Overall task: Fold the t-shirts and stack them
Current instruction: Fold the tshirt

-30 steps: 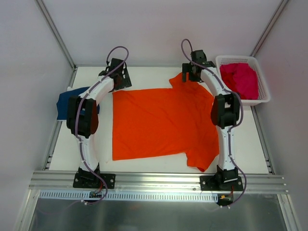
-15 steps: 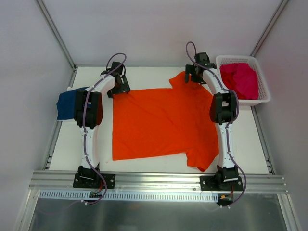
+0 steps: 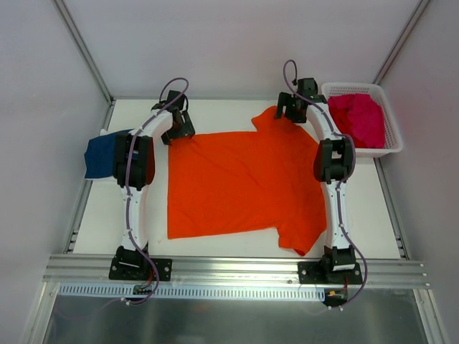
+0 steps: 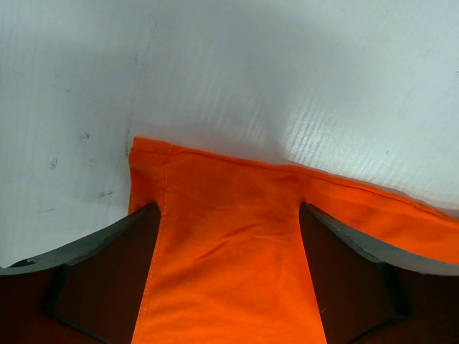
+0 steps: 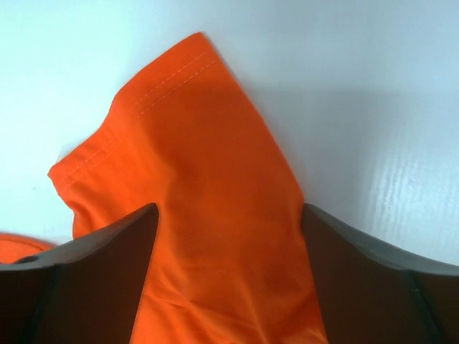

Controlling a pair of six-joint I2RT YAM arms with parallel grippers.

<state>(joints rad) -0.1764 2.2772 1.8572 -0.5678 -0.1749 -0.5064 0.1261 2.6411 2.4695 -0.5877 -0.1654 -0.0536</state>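
The bright orange t-shirt (image 3: 237, 179) lies spread flat across the middle of the table. My left gripper (image 3: 179, 129) is low over its far left hem corner. In the left wrist view that gripper (image 4: 229, 208) is open, one dark finger on each side of the orange corner (image 4: 222, 251). My right gripper (image 3: 290, 111) is over the far right sleeve, and in the right wrist view it (image 5: 228, 208) also stands open, astride the sleeve (image 5: 193, 129). A navy blue t-shirt (image 3: 100, 154) lies folded at the table's left edge. Magenta-pink t-shirts (image 3: 356, 118) are heaped in the basket.
The white lattice basket (image 3: 393, 136) stands at the far right corner, close to my right arm. Metal frame posts and white walls close in the table on three sides. An aluminium rail runs along the near edge by the arm bases.
Both arms have brought the grippers down over the shirt's far edge. The right jaws have narrowed slightly.
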